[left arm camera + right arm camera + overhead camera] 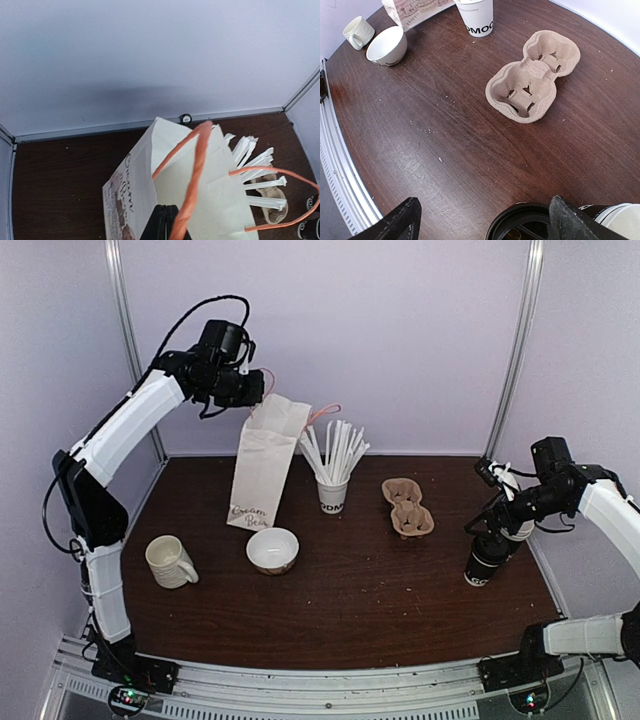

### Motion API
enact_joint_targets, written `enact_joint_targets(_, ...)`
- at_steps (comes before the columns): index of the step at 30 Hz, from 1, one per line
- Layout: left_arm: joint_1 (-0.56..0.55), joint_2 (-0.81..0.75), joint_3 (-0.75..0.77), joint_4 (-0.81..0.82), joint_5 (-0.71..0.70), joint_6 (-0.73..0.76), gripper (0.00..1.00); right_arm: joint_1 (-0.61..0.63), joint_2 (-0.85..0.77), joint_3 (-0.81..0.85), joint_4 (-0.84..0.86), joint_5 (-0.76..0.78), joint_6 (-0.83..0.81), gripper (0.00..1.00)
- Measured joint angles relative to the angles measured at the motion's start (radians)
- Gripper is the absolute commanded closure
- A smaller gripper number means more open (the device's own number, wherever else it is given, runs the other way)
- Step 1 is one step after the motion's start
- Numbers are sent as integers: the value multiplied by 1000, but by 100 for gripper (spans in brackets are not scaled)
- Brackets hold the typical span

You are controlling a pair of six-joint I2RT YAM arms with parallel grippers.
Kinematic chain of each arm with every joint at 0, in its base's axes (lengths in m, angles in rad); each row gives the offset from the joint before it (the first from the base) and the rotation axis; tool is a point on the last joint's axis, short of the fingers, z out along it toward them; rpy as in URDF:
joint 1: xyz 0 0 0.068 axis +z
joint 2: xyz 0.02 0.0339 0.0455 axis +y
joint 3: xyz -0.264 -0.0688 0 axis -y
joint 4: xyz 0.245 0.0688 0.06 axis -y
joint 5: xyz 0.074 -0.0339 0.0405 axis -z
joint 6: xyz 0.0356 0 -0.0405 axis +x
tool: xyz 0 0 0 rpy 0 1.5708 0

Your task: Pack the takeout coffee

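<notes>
Standing upright near the right edge of the table (350, 610), the coffee (486, 565) is seen with its black lid on and white lettering at its base. It is straddled by the right gripper (485, 207), whose fingers (395, 222) are spread wide. The lid is shown between them, close against one finger and apart from the other. To the left of the coffee and further back, apart from it, a cardboard carrier (532, 75) is laid flat. Further left, a white cup (332, 495) of stirrers is placed just beside the bag (265, 465), which is stood upright at the back. An orange handle (192, 170) of the bag is pinched by the left gripper (166, 225), closed narrow above the bag's mouth. A bowl (272, 550) and a mug (170, 562) are set in front of the bag.
</notes>
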Motion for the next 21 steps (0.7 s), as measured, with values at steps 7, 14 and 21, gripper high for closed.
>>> enact_joint_targets(7,-10,-179,-13,95,113,13,100,0,0,-1,3,1,0,8)
enact_joint_targets(14,-125,-268,-2,96,194,30,100,0,2,-1,10,2,0,8)
enact_joint_targets(21,-290,-293,-3,21,237,56,100,0,19,-1,13,2,0,8)
